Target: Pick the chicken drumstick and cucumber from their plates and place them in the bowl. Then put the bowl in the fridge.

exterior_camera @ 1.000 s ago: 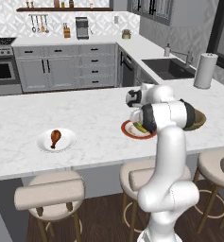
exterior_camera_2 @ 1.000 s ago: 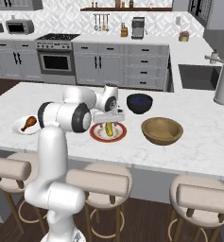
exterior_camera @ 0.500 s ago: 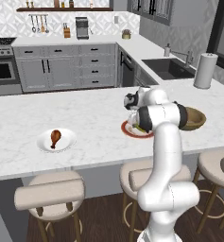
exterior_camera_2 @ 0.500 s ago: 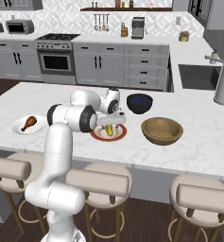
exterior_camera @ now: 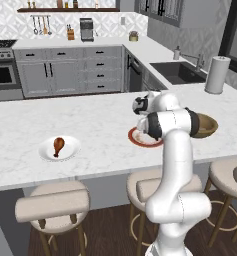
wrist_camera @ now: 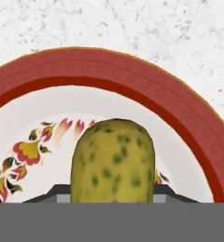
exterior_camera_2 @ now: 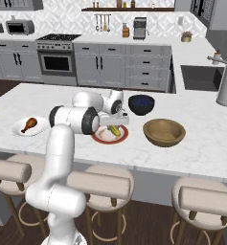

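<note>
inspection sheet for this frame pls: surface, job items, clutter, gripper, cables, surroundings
Surface: white marble island counter, stools along its near side.
Job's things: cucumber on the red-rimmed plate; chicken drumstick on the white plate; dark blue bowl and brown bowl both empty, as far as can be seen.
Clutter: paper towel roll near the sink.
Gripper: gripper down over the red-rimmed plate, fingertips flanking the cucumber; a firm grip cannot be confirmed.
Cables: nothing seen.
Surroundings: stove, grey cabinets, coffee maker.
</note>
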You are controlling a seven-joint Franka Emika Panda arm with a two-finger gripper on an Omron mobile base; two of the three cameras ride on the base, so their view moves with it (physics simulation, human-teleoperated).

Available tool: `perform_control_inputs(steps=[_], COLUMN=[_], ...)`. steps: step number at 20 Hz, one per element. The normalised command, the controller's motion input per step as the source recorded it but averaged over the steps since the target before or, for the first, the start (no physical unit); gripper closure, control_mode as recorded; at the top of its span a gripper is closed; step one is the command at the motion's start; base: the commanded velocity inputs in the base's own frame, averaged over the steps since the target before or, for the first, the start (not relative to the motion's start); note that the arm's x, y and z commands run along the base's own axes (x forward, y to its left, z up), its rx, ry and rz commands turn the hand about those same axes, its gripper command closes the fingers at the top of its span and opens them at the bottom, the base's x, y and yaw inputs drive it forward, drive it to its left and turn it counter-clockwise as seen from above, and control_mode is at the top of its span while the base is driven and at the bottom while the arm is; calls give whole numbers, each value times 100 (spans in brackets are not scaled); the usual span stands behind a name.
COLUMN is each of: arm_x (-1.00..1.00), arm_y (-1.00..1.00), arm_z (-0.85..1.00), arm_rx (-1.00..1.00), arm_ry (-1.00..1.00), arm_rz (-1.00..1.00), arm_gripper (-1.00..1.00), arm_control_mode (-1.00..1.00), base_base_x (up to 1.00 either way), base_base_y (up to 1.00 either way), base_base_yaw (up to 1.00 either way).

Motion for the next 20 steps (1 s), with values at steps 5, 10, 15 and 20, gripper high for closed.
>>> perform_control_inputs(steps=[5,10,15,20], arm_x=[-85,-100,-81,-30], arm_y=[0,0,-16,-74], arm_z=[71,99,83,47], arm_rx=[0,-1,-7,-5], arm_ry=[-13,-19,-20,-5], arm_rz=[0,1,0,0], arm_gripper=[100,100,100,100], arm_control_mode=[-100,-100,-100,-100], base_base_x=[0,0,0,0], base_base_y=[0,0,0,0], base_base_yaw=[0,0,0,0])
